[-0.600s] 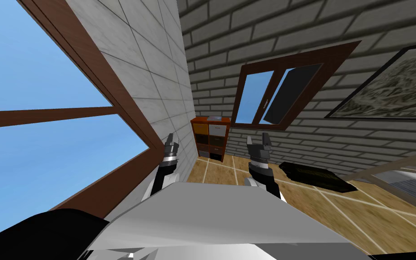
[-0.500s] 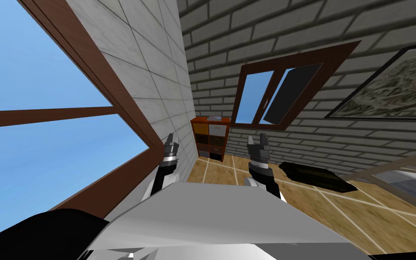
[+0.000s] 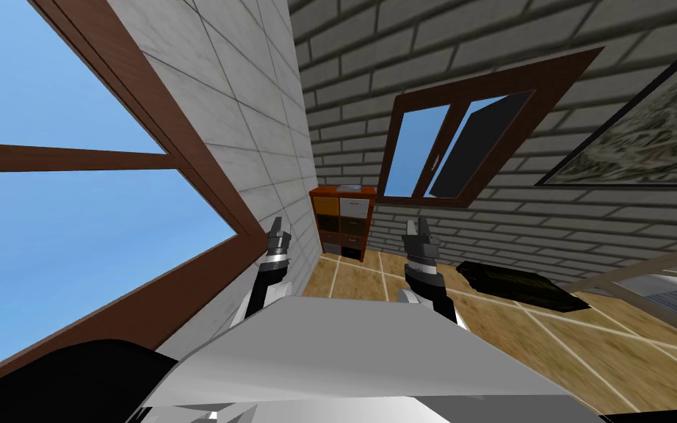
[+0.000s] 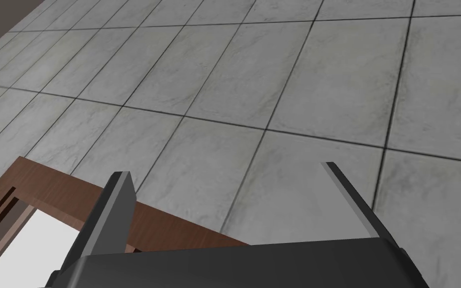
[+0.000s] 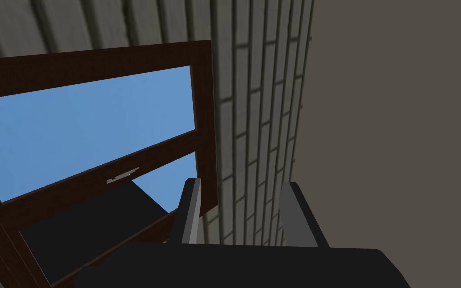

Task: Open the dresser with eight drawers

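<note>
The far dresser (image 3: 341, 222) should be approached squarely before reaching (left gripper (image 3: 278, 233) fingers wide apart, right gripper (image 3: 418, 233) narrowly apart, both empty).

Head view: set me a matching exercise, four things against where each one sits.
Things:
1 dresser
2 mat
3 left gripper
4 picture

Places:
A on the floor, to the right of the right gripper
B on the brick wall
C in the far corner
D beside the tiled wall

Pairs: 1-C; 2-A; 3-D; 4-B
</note>
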You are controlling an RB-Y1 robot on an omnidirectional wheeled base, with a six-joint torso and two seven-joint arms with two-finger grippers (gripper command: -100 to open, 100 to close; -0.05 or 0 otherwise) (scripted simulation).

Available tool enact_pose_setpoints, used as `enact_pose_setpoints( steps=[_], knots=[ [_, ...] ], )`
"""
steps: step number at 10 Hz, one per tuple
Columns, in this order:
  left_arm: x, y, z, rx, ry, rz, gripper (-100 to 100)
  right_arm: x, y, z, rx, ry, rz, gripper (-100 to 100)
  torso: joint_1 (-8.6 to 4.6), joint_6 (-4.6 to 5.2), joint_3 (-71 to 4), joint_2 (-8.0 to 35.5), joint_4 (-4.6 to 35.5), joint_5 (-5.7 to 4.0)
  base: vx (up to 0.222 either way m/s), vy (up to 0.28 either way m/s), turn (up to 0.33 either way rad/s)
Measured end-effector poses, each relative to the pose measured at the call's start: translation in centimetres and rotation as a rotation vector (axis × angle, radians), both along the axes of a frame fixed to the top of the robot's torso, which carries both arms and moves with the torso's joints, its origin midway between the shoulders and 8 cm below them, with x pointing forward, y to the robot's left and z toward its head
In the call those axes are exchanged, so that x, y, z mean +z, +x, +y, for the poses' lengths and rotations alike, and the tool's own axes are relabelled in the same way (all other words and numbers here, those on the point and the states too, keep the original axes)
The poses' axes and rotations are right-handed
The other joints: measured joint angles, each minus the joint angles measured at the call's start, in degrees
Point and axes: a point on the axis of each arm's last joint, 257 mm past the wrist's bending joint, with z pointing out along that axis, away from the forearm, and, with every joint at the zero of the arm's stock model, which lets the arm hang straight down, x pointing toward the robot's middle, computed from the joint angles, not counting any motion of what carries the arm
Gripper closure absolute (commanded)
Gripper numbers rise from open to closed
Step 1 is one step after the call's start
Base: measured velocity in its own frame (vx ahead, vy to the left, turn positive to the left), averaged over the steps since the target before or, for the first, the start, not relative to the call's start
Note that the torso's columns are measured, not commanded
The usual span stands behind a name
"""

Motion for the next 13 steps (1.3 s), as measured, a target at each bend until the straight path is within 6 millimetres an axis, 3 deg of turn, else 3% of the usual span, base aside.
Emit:
enact_pose_setpoints(
  steps=[3,4,6,9,13],
  knots=[
    [0.0,0.0,0.0,0.000,0.000,0.000,0,0.0,0.0,0.0,0.000,0.000,0.000,0,0.00,0.00,-25.4,12.7,12.7,0.00,0.000,0.000,0.000],
    [0.0,0.0,0.0,0.000,0.000,0.000,-100,0.0,0.0,0.0,0.000,0.000,0.000,0,0.00,0.00,-33.8,16.9,16.9,0.00,0.024,-0.003,-0.009],
    [-0.5,0.3,-0.3,-0.020,0.037,0.016,-100,0.0,0.0,0.0,0.000,0.000,0.001,0,0.01,0.00,-39.0,19.3,19.3,0.00,0.052,-0.005,-0.014],
    [-1.9,1.3,-0.8,-0.048,0.090,0.047,-100,0.0,0.0,0.0,0.000,0.000,0.001,0,0.02,0.00,-39.2,19.5,19.6,0.00,0.099,-0.008,-0.024],
    [-5.2,2.9,-0.9,-0.068,0.129,0.109,-100,0.0,0.0,0.0,0.000,0.000,0.001,0,-0.07,0.00,-39.2,19.7,19.6,-0.02,0.134,-0.014,-0.027]
  ],
)
